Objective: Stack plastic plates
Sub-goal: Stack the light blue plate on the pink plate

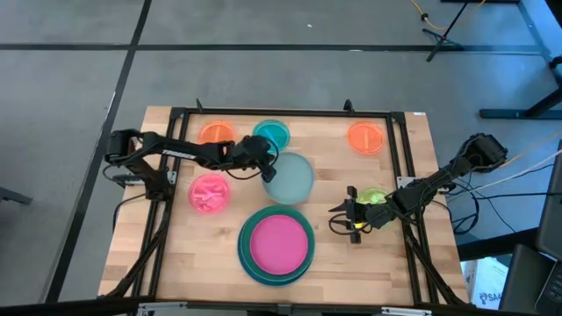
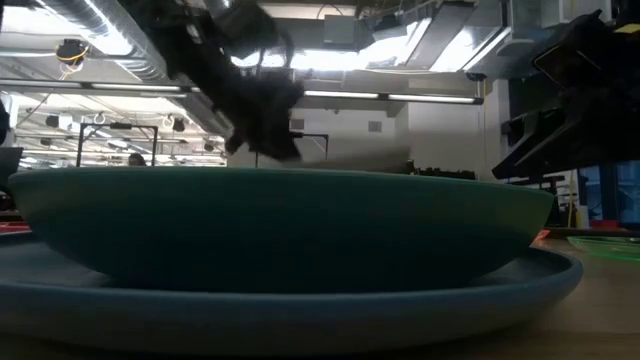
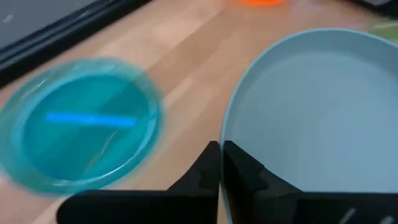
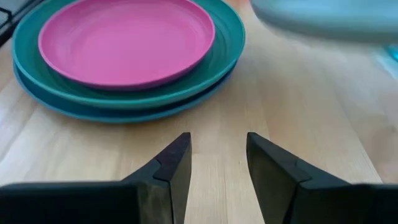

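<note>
Both arms are black throughout, built of slim straight links joined by thicker rounded joint housings. The left arm (image 1: 176,151) carries a small strip of pale lettering on the link at centre left of the high view. The right arm (image 1: 448,175) ends at a bulky rounded base at the right edge, with thin cables trailing beside it. The right tool (image 1: 349,213) shows a yellow-green patch near its tip. Up close, the fingers (image 4: 168,165) are matt black, flat-faced and wedge-shaped.

Left gripper (image 1: 269,172) reaches inward with fingers pinched together; right gripper (image 1: 344,217) hovers, fingers parted.
</note>
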You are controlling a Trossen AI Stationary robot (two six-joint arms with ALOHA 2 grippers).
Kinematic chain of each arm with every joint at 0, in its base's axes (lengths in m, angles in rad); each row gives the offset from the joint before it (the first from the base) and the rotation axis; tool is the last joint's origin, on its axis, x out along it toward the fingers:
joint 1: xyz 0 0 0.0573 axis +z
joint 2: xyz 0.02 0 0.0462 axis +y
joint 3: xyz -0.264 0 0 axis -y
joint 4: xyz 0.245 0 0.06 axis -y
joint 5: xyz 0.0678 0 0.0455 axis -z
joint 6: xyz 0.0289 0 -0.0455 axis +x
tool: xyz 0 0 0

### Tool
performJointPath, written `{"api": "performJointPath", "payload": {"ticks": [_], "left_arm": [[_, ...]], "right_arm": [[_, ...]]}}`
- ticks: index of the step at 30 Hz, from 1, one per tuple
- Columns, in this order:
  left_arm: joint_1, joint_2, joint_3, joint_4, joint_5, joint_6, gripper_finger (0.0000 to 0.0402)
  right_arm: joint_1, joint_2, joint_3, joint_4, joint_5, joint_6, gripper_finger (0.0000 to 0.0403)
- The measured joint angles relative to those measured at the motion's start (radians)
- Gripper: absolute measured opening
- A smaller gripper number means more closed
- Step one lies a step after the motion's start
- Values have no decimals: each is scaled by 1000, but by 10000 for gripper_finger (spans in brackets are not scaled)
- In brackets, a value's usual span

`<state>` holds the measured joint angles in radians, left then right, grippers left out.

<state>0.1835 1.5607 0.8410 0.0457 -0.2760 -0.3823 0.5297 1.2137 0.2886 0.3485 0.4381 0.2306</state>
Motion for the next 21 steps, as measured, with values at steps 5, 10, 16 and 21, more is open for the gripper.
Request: {"api": "performJointPath", "payload": {"ticks": [5, 10, 16, 21], "left_arm": [[-103, -56, 1, -11, 34, 33, 2], [-221, -58, 1, -11, 40, 63, 4], [-339, -43, 0, -3, 35, 56, 5], [-403, -41, -14, 6, 30, 49, 5]], "right_arm": [[0, 0, 0, -9, 0, 0, 144], [0, 0, 0, -2, 8, 0, 144], [0, 0, 0, -1, 25, 0, 144], [0, 0, 0, -1, 25, 0, 144]]}}
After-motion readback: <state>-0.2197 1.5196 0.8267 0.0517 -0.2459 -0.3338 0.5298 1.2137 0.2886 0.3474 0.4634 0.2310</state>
